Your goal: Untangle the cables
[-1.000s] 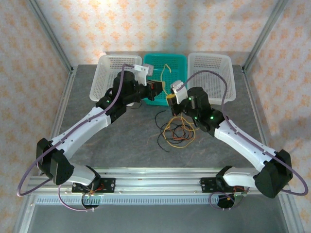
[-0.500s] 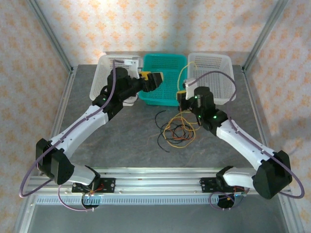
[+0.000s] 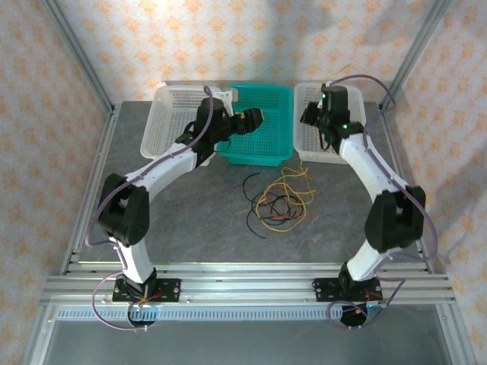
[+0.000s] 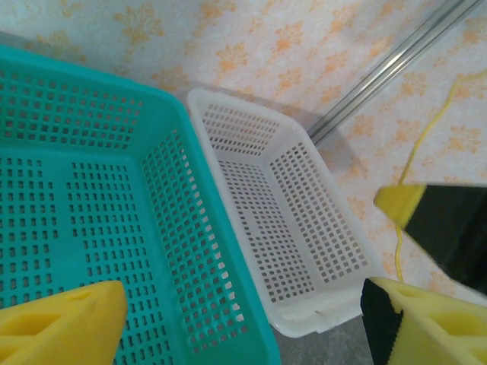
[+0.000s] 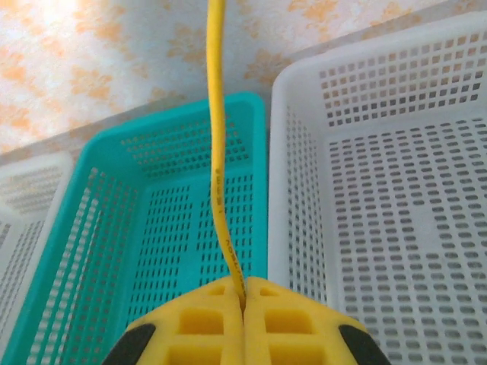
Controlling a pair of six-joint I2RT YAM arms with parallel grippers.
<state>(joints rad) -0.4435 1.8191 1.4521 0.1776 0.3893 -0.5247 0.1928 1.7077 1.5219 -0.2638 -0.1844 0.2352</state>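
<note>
The right pincer [image 5: 243, 293] pinches the yellow cable [image 5: 217, 152] over the white basket's [image 5: 380, 190] rim. The left pincer [image 3: 251, 119] hangs spread over the teal basket [image 3: 262, 88]. The orange and black cables [image 3: 278, 205] lie tangled on the surface [image 3: 190, 205] nearby.

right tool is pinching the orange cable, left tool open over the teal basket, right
Not orange: the right tool is shut on the yellow cable, as the right wrist view shows. The left tool is open over the teal basket.

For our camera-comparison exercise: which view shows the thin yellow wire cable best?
Right wrist: the thin yellow wire cable runs close-up, pinched in the right gripper. Top external shows small tangled loops; left wrist, a faint strand.
</note>
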